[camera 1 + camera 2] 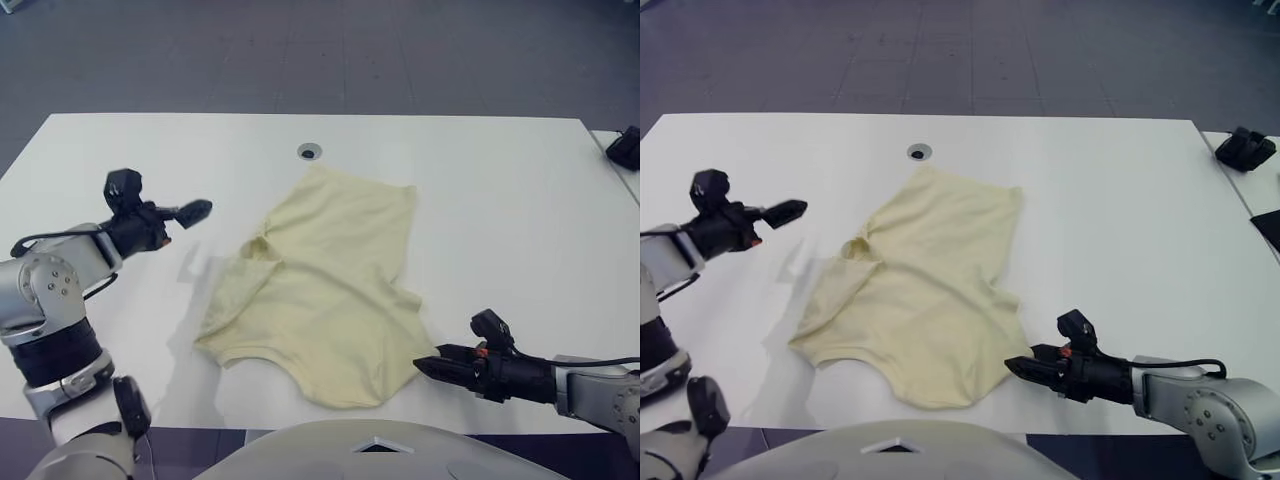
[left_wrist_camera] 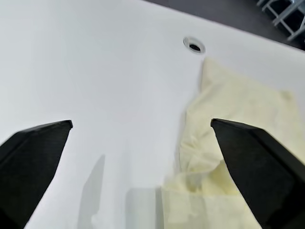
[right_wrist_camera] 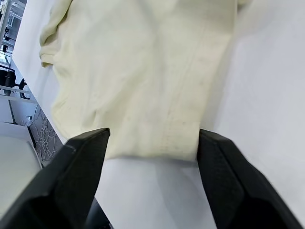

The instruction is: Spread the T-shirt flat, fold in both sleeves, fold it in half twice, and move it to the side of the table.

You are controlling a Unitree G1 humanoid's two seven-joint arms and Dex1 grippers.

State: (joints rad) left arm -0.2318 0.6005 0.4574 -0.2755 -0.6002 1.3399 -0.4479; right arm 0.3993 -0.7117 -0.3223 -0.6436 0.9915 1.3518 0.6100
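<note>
Right gripper (image 1: 427,366), fingers apart, is low at the near-right corner of the pale yellow T-shirt (image 1: 320,290), with the hem lying between them. Left gripper (image 1: 197,210), also apart, hovers over the white table (image 1: 500,190) left of the shirt (mid-table, rumpled, not flat). I'd pinch the hem low, then drag outward to spread it.

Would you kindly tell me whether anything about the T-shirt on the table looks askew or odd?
The T-shirt is not flat: it lies skewed on the table, with a rumpled fold bunched on its left side and its near edge curved unevenly. Nothing looks damaged or spilled.
</note>
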